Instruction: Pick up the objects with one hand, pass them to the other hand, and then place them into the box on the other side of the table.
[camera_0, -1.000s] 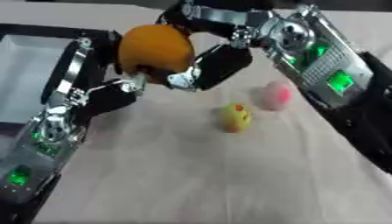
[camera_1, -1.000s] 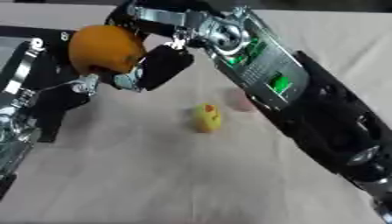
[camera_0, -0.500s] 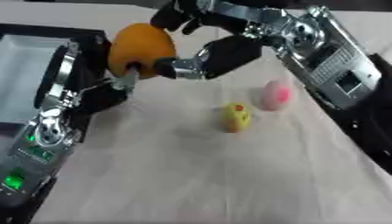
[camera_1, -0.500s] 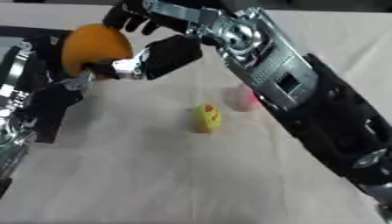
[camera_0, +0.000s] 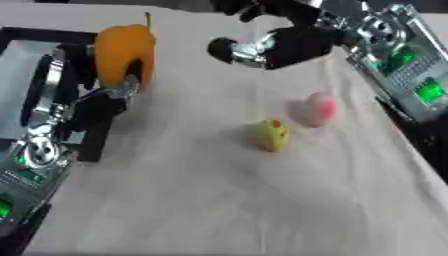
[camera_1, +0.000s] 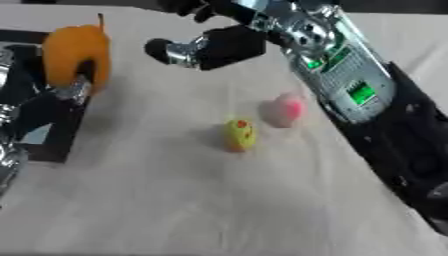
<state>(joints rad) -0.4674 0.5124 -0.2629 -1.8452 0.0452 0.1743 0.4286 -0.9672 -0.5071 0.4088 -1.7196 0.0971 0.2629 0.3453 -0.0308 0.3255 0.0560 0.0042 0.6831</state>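
Released by the right hand (camera_0: 284, 45), the orange fruit (camera_0: 124, 54) now sits in the left hand's (camera_0: 109, 95) curled fingers at the bench's left edge, over the box (camera_0: 26, 75). Right fingers seem relaxed, empty.

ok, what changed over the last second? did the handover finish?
Yes, it looks done. The right hand let go of the orange fruit and drew back to the right, fingers now off it. The left hand alone holds the fruit and has carried it left, over the edge of the black box. The yellow toy and pink toy stayed put.
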